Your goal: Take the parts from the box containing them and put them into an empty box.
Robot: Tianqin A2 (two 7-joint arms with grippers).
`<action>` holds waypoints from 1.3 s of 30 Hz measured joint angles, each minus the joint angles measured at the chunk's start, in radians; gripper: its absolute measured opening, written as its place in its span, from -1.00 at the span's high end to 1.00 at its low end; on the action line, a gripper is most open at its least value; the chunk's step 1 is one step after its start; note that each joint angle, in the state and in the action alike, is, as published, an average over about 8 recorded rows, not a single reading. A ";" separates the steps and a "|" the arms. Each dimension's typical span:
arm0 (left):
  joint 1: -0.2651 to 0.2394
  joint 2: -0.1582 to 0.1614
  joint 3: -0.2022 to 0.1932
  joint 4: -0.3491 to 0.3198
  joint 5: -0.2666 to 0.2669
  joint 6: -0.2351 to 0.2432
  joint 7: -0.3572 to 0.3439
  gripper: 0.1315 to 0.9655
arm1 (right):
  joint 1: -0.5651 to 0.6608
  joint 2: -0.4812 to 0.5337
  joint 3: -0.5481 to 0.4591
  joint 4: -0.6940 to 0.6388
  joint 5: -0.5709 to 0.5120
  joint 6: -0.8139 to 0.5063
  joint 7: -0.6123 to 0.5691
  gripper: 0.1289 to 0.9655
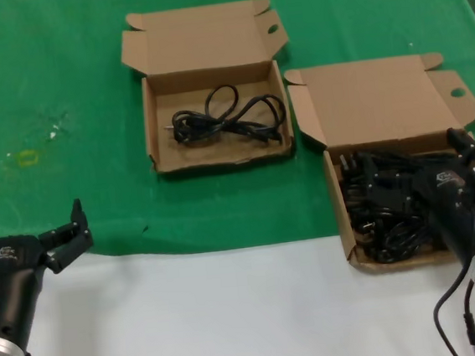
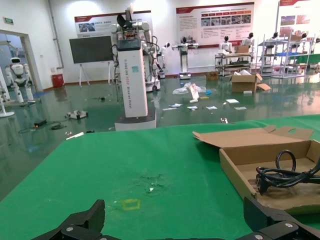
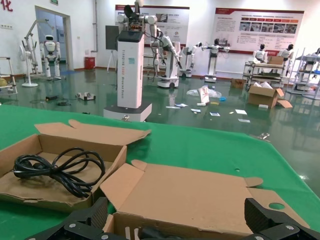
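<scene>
Right pincer [image 1: 462,150] spread wide and holding nothing over the full box [image 1: 336,192] of tangled cords [image 1: 385,206] at the worktop's right, left pincer [image 1: 53,233] open, parked low left; cords look light, floppy, slick, likely snagging together, so pinch one bundled loop, not a plug.

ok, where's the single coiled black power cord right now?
Head view: the coiled black power cord lies in the smaller brown cardboard box, left of the fuller box.

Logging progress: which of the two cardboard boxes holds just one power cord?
The box nearer the table's middle, holding a single coiled cord. The other box, under the open right gripper, is packed with cords.
</scene>
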 joint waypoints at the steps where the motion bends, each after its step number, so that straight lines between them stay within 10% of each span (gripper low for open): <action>1: 0.000 0.000 0.000 0.000 0.000 0.000 0.000 -1.00 | 0.000 0.000 0.000 0.000 0.000 0.000 0.000 -1.00; 39: 0.000 0.000 0.000 0.000 0.000 0.000 0.000 -1.00 | 0.000 0.000 0.000 0.000 0.000 0.000 0.000 -1.00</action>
